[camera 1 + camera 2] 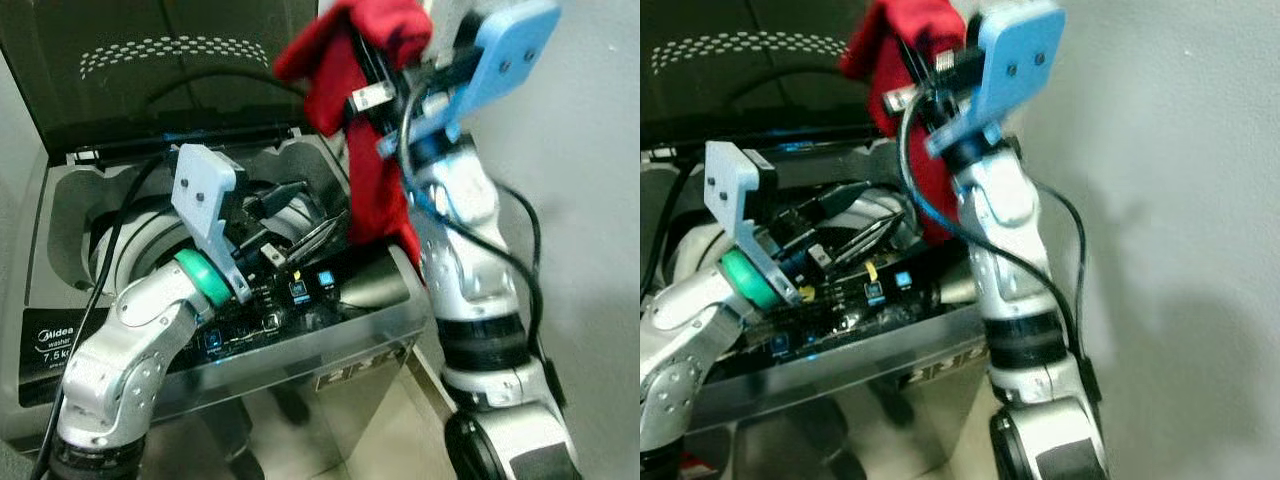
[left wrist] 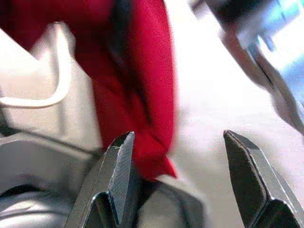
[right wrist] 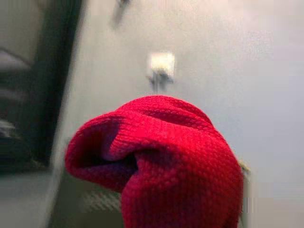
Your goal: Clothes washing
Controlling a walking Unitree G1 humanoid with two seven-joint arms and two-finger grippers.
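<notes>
A top-loading washing machine [image 1: 330,345] stands before me with its lid [image 1: 150,70] raised. My right gripper [image 1: 375,55] is lifted high above the machine's right rear corner, shut on a red knitted garment [image 1: 370,160] that hangs down toward the rim. The same red cloth [image 3: 166,161] bulges over the fingers in the right wrist view. My left gripper [image 1: 300,215] is open over the drum opening [image 1: 130,235], its fingertips [image 2: 118,164] a little short of the garment's lower end [image 2: 142,109].
The control panel [image 1: 290,300] runs along the machine's front edge under my left forearm. A plain grey wall [image 1: 1180,200] closes in on the right. Black cables [image 1: 110,260] trail from both arms.
</notes>
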